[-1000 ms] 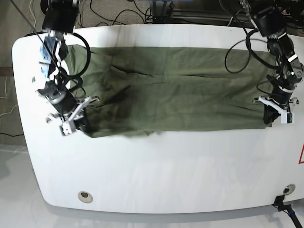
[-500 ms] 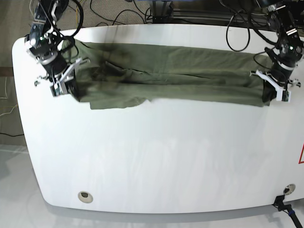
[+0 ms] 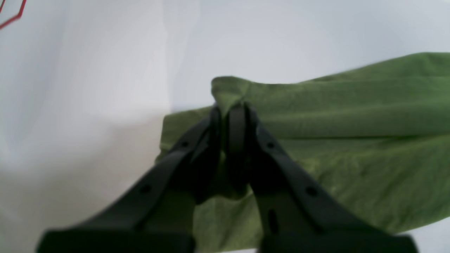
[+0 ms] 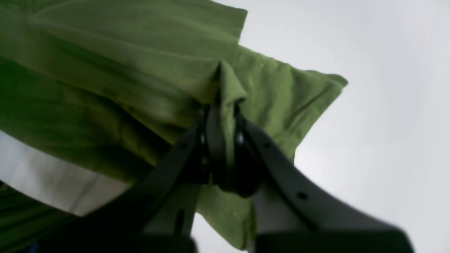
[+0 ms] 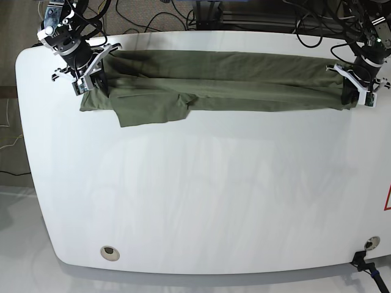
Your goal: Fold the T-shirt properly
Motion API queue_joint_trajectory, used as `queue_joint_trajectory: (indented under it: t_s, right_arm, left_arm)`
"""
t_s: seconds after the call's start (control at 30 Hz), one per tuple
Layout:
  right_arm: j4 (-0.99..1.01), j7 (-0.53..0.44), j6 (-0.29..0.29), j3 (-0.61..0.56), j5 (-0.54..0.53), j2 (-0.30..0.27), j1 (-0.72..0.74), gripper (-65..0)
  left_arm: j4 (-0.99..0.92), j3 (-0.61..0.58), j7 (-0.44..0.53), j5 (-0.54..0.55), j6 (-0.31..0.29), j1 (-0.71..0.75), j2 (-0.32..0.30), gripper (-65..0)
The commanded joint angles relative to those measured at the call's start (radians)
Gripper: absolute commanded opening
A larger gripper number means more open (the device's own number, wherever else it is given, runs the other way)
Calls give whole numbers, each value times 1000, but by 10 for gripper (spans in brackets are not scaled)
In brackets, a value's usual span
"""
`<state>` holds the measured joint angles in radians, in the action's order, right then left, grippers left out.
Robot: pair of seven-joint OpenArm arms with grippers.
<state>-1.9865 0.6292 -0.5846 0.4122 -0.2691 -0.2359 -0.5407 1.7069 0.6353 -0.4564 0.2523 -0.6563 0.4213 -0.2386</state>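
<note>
Count, base view:
- 1 shirt [image 5: 226, 82], olive, stretched in a long band across the table's 12 o'clock edge.
- 1 table [image 5: 201, 201], white.
- 2 arms, 2 grippers: right gripper [image 5: 85, 79] at 10 o'clock, left gripper [image 5: 353, 91] at 2 o'clock. Each has 2 black fingers, clamped on a pinch of shirt cloth in both wrist views.
- 2 round insets [image 5: 109, 251] in the tabletop, at 7 and 4 o'clock.
- 1 small black fitting [image 5: 368, 245] at 5 o'clock, on the table edge.
- 1 red mark [image 5: 387, 200] at 3 o'clock, cut off by the frame.
- Cables beyond the 12 o'clock edge: several, tangled, can't count.
</note>
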Motion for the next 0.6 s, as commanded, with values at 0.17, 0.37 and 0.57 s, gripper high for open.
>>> queue_joint_trajectory:
  t_s: [0.17,0.37,0.57]
  right_arm:
    - [79,-18,4,4,0,-12,1,-548]
    - [117,-19,4,7,3,-24,1,-372]
    - [89,-21,4,9,78,-35,8,-358]
  left_arm:
    - [3,7,20,-61,-12,20,-21,-650]
    - [2,5,20,-184,-42,18,-21,-581]
    - [2,4,20,-238,-42,11,-21,-105]
